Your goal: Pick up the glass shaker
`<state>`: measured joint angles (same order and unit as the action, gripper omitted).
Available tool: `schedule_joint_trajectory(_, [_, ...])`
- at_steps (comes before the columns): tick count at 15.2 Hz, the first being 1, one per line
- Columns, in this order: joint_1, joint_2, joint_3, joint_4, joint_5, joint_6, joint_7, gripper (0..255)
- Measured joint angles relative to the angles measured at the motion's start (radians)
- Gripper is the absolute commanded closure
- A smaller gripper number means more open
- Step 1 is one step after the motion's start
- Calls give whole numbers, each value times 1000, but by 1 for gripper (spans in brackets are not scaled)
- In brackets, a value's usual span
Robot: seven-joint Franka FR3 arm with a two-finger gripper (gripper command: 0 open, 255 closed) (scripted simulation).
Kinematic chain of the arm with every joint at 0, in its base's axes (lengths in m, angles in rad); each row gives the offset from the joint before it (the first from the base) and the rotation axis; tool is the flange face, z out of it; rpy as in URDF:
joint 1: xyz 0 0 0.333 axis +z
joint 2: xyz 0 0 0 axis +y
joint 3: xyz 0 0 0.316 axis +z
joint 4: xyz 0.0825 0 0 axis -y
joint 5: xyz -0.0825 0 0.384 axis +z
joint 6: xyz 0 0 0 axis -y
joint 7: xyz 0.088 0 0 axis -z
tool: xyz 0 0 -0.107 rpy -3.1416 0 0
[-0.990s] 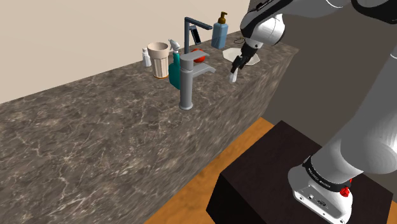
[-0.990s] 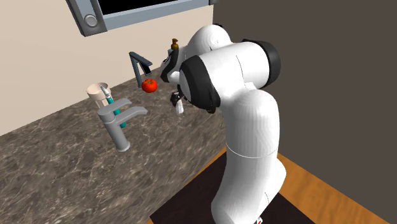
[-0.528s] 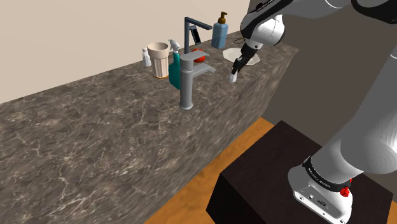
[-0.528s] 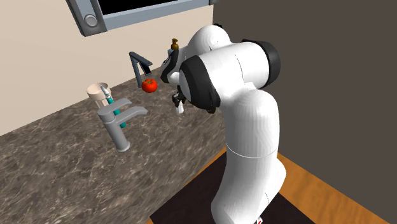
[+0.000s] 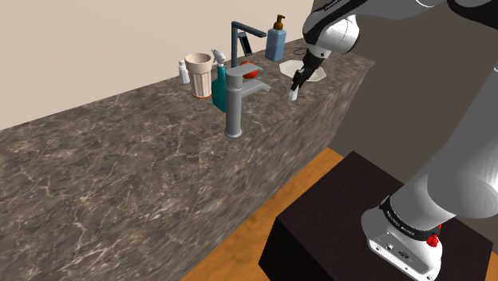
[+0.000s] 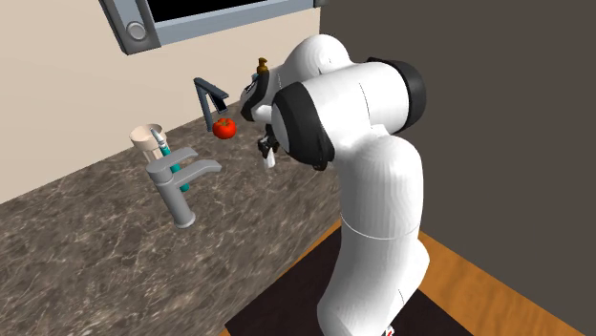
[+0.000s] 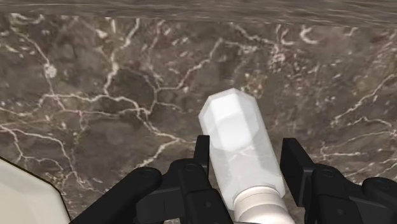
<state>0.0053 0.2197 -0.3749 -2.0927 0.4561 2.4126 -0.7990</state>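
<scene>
The shaker [image 7: 238, 143] is a small, pale, translucent faceted bottle with a white cap. In the wrist view my black gripper [image 7: 249, 162] is shut on it, one finger on each side near the cap end. In the shoulder view the shaker [image 5: 292, 95] hangs tilted from the gripper [image 5: 296, 85], just above the dark marble counter [image 5: 144, 176] near its front edge. From the second exterior view the shaker [image 6: 269, 160] shows below the gripper [image 6: 266, 147], just left of the white arm.
On the counter stand a grey faucet [image 5: 235, 96], a dark faucet [image 5: 243, 36], a blue soap bottle [image 5: 276, 40], a beige cup [image 5: 199, 74], a teal spray bottle [image 5: 219, 80] and a red tomato [image 6: 224, 128]. A white plate [image 5: 317, 73] lies beside the gripper.
The hand has risen a little with the shaker between its fingers. Everything else on the counter stays put.
</scene>
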Motion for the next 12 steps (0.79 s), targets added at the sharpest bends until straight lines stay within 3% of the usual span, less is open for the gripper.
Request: schedule_joint_trajectory(12, [12, -87, -23, 56, -91, -124, 84, 255])
